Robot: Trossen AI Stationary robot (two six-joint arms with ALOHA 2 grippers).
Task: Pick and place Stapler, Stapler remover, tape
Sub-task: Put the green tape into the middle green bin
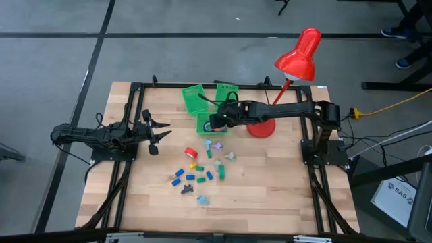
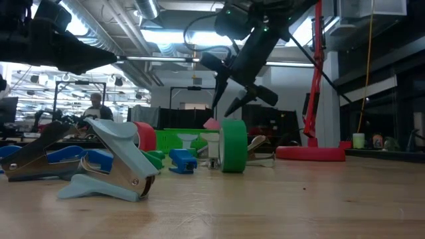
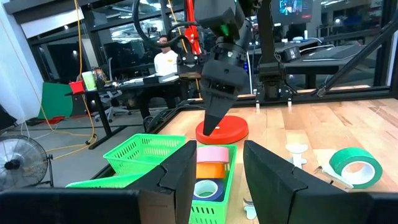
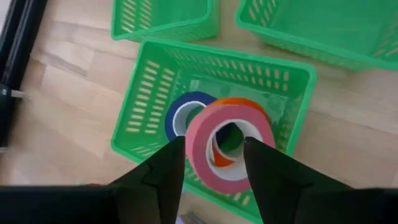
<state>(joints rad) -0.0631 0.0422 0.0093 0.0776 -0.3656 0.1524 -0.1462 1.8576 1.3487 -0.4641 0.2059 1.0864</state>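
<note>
A: Since the right gripper (image 4: 210, 163) hangs with fingers spread, empty, over the small green plastic basket (image 4: 149, 81) holding the pink tape roll (image 4: 229, 147) stacked on orange and blue ones, lift straight up — clear the rim before moving off.

B: Agreed; the high view shows the idle left gripper (image 1: 156, 133) parted at the table's left, well apart — and the red tape roll (image 1: 191, 152) on bare wood

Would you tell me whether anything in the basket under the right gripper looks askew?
Yes: the pink tape roll lies tilted atop the orange and blue rolls in the green basket, not flat. The right gripper hovers above, open.
</note>
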